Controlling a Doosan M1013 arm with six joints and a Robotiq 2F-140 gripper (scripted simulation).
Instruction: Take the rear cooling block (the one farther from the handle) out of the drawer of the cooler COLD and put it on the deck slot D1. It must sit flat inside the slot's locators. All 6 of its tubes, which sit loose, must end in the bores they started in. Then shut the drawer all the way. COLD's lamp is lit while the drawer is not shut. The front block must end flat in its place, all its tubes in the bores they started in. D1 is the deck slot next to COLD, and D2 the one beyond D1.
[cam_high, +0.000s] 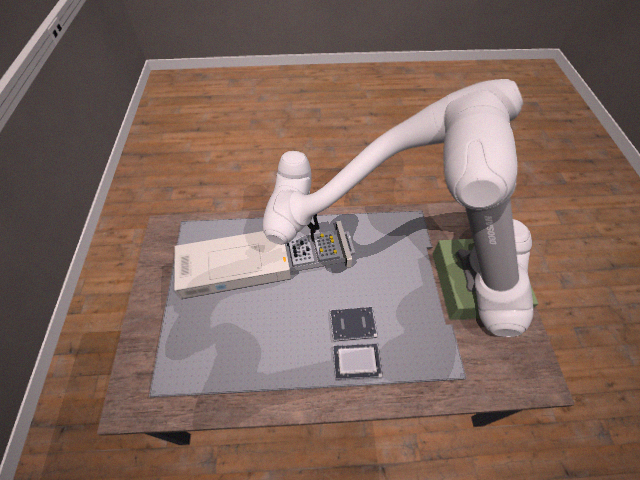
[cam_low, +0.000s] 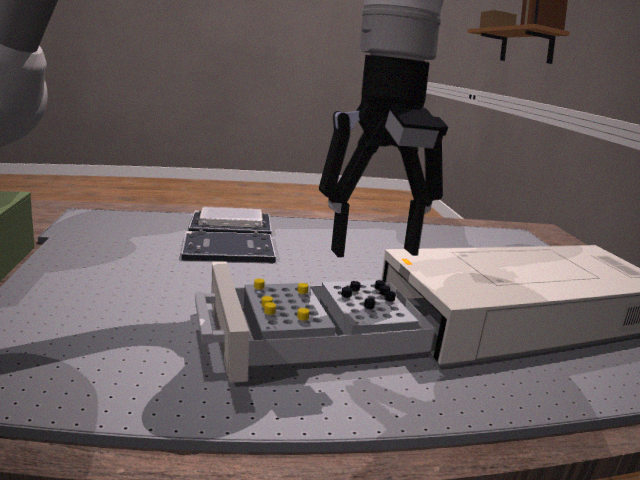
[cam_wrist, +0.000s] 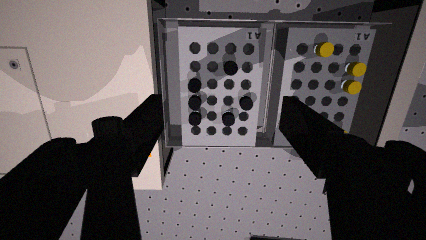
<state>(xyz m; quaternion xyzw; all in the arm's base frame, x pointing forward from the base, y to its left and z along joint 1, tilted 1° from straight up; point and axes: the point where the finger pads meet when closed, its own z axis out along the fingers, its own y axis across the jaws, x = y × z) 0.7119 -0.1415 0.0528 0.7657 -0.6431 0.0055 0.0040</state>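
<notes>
Rear block (cam_high: 302, 251) (cam_low: 369, 310) (cam_wrist: 220, 75), pale, with 6 black-capped tubes, in open drawer (cam_high: 310, 266) (cam_low: 341, 349) (cam_wrist: 269, 85).

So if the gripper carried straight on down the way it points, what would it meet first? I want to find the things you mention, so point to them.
Probably the rear block (cam_high: 303, 254) (cam_low: 376, 312) (cam_wrist: 220, 75) with its black caps, coming up between the gripper's (cam_high: 313, 232) (cam_low: 375, 253) (cam_wrist: 221, 100) spread fingers; whether the tips would clear its sides, I can't tell.
</notes>
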